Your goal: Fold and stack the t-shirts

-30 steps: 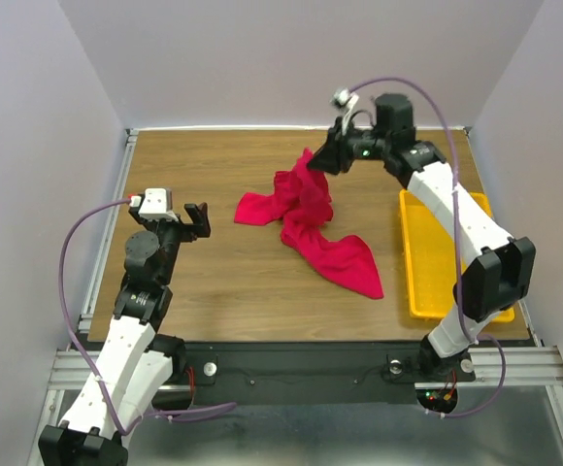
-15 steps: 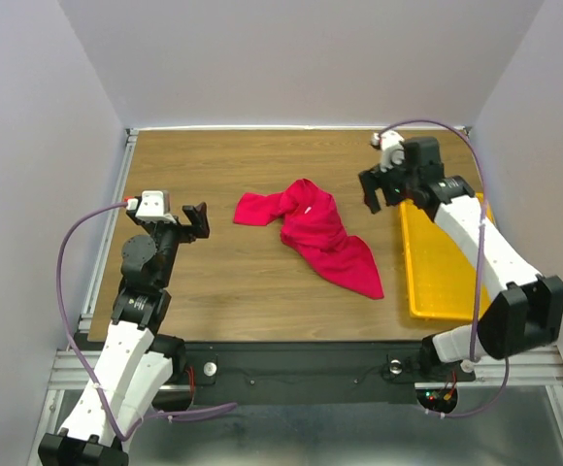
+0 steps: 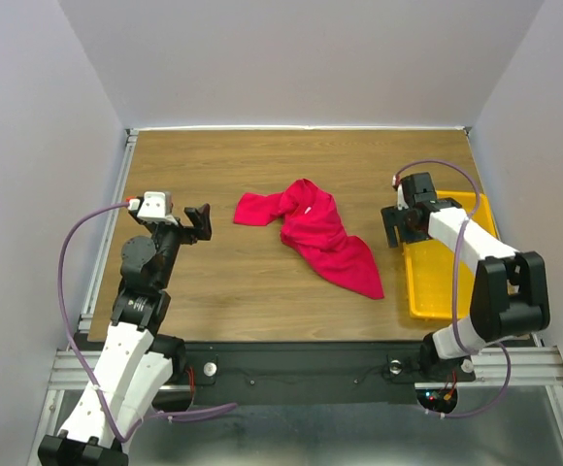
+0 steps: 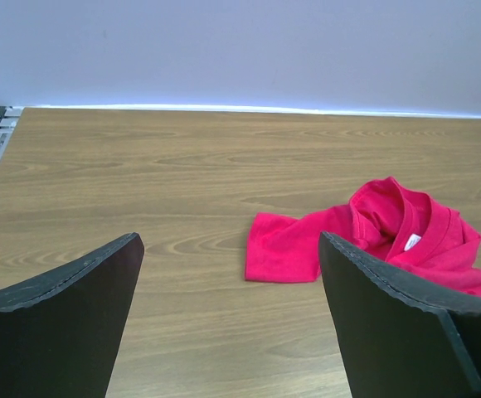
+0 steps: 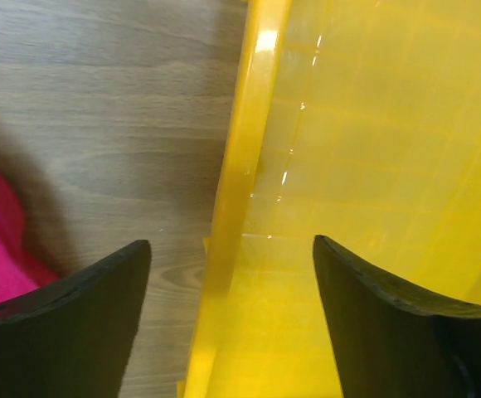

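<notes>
In the top view, both arm bases sit at the bottom edge of the frame. The left gripper [image 3: 197, 221] hangs at centre left above the table [image 3: 223, 282], jaws spread wide and holding nothing. Its wrist view shows wood and an end of the t-shirt between the two dark fingers [image 4: 58, 323].

The right gripper [image 3: 395, 228] sits at centre right, over the left rim of the yellow tray [image 3: 413, 291]. Its jaws also stand wide apart with nothing in them (the wrist view shows the tray rim running up through the gap, with wood to the left and the tray floor to the right).

The t-shirt [image 3: 315, 233] lies crumpled and unfolded on the table in the middle of the frame, between the two grippers and touching neither. One end stretches toward the lower right and stops near the tray; another lobe points left. The neck opening faces up, with a small white label inside.

Beyond the shirt, the far table edge meets a pale wall [image 3: 291, 58] at the top of the frame.
</notes>
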`<state>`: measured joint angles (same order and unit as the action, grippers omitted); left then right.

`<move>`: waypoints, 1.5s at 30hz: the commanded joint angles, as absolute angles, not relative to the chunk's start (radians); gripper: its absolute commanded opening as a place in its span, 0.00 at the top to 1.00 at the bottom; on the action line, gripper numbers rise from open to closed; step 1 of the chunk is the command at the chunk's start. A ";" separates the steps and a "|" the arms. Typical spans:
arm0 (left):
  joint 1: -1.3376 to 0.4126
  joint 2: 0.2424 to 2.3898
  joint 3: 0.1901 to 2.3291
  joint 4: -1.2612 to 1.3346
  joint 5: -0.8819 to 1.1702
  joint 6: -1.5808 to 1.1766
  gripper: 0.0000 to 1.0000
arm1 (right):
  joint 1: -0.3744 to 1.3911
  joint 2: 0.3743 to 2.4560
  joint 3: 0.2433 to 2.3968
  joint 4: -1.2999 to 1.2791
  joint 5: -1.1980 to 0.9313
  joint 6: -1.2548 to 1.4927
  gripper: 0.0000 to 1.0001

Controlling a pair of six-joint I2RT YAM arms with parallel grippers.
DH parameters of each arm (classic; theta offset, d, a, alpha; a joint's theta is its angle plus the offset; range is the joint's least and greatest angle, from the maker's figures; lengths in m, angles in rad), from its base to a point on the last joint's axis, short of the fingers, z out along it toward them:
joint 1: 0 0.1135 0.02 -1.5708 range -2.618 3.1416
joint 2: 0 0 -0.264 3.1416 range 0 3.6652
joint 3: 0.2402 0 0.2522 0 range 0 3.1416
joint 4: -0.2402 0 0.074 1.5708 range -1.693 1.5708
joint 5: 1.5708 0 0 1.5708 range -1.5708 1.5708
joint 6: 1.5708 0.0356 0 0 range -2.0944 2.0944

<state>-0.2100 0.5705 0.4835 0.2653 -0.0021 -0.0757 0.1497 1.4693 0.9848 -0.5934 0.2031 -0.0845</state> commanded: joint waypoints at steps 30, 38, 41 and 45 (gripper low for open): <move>-0.216 0.563 0.499 0.331 0.040 -0.078 0.02 | 0.015 2.146 1.763 -0.485 0.229 -0.179 0.95; -0.216 0.587 0.492 0.339 0.049 -0.075 0.02 | -0.034 2.347 2.009 -0.483 0.247 -0.261 0.94; -0.216 0.600 0.492 0.342 0.057 -0.075 0.02 | -0.044 2.402 2.066 -0.483 0.258 -0.302 0.89; -0.216 0.609 0.494 0.344 0.060 -0.077 0.02 | -0.054 2.415 2.094 -0.483 0.238 -0.330 0.67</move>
